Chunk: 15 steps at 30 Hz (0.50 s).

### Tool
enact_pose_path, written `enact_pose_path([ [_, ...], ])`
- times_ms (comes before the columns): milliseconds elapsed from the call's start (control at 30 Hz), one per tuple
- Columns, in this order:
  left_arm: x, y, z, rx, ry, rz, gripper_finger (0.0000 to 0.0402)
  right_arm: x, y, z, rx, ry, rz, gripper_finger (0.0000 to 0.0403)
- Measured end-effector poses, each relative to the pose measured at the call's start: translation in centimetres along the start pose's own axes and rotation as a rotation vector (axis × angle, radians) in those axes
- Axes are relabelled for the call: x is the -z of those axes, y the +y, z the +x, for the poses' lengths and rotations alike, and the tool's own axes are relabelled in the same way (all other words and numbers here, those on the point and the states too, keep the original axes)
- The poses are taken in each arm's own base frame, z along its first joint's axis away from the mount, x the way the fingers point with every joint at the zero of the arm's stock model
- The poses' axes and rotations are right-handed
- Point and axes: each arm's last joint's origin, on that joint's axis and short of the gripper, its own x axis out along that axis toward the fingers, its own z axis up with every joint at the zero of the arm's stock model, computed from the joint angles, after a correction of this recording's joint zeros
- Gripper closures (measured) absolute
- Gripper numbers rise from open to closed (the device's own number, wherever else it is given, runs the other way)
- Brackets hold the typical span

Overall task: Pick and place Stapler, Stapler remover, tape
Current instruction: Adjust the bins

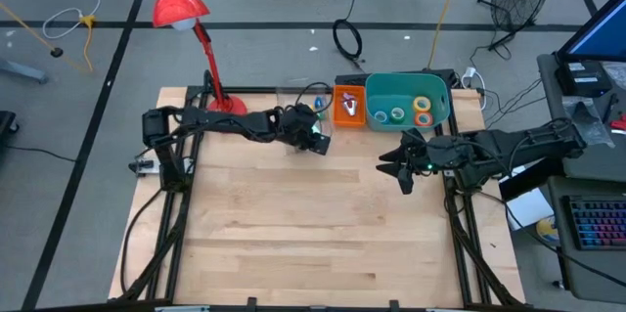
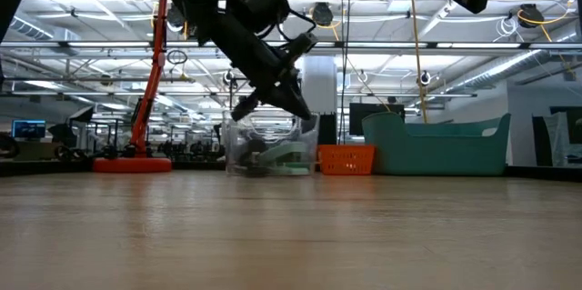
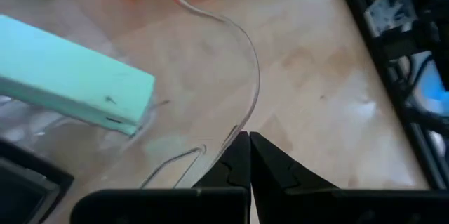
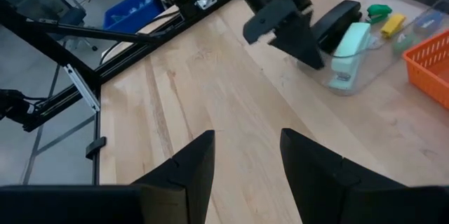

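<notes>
your left gripper (image 3: 249,147) is shut and empty, just above the thin rim of the clear plastic bin (image 3: 245,76), near the back of the table. it is moving and does not hold the bin.

inside that bin lies the stapler (image 3: 74,76). it is a long mint-green block, lying flat. a black stapler (image 4: 337,20) sits right beside it, and small green and yellow bits lie further back in the same bin.

your right gripper (image 4: 245,157) hangs in the air over bare wood, near the teal tub (image 1: 437,107). its fingers are spread apart and hold nothing. it looks ready to go and grab something.

the tape rolls (image 1: 398,113) sit in the teal tub. they are little rings, and you can see blue, green and orange-yellow ones.

the orange basket (image 1: 349,107) stands between the clear bin and the tub, with small red things inside. whether the stapler remover is among them you cannot tell.
</notes>
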Motion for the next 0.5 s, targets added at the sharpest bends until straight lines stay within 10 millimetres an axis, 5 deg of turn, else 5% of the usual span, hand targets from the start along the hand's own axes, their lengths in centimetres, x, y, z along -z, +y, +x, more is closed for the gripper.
enact_pose_path([
  [333, -0.4, -1.2, -6.8, -0.117, -0.033, 0.102, 0.0401, 0.0, 0.0, 0.0, 0.000, 0.000, 0.009, 0.0248],
  [500, -0.3, 1.4, -9.8, -0.416, -0.005, 0.027, 0.0401, 0.0, 0.0, 0.0, 0.000, -0.003, 0.012, 0.0248],
])
